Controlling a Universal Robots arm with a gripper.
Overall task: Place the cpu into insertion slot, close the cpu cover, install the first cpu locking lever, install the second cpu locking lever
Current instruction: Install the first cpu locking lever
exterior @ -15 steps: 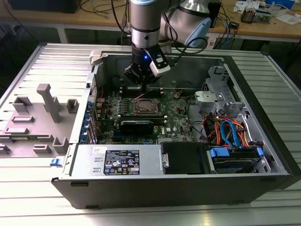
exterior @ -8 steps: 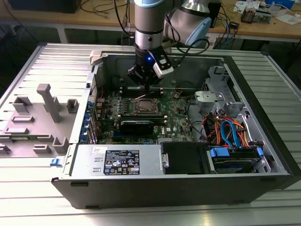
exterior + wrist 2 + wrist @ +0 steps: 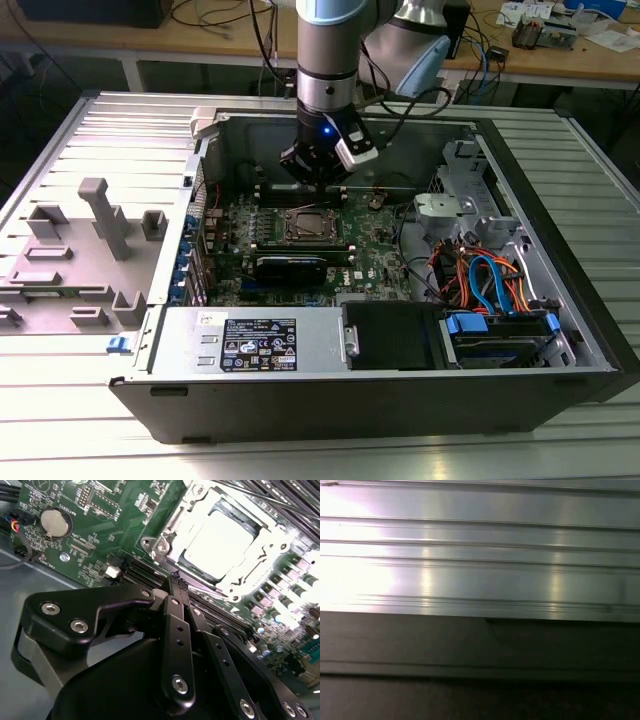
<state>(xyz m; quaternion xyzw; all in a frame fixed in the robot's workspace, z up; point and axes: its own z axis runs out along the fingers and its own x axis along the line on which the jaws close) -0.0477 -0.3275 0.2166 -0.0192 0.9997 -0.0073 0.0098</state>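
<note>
Fingers (image 3: 176, 587) of the gripper (image 3: 316, 172) are pressed together with nothing between them, and in the second wrist view their tips are sitting just beside the near edge of the socket.

You are working over the green motherboard (image 3: 375, 250) inside the open computer case (image 3: 560, 330). In the exterior view the arm is hanging just past the far side of the insertion slot (image 3: 305, 226), near the middle of the case. The cpu (image 3: 217, 540) is lying flat in the slot, and the cpu cover (image 3: 172, 522) is looking shut over it, with the shiny chip top showing through its window. So I think you are now on a locking lever.

A thin bright wire is running along the socket edge by the fingertips. That is probably the lever (image 3: 212, 591), but it is hard to be sure.

To do this well, you want to be pushing with the closed tips, not grabbing. Be pressing on the lever only, slowly, and keeping the tips off the chip top. Be watching the black memory slots (image 3: 145, 572) beside the socket, because the tips are very near them. Be steering the lever sideways under its hook, not just down.
</note>
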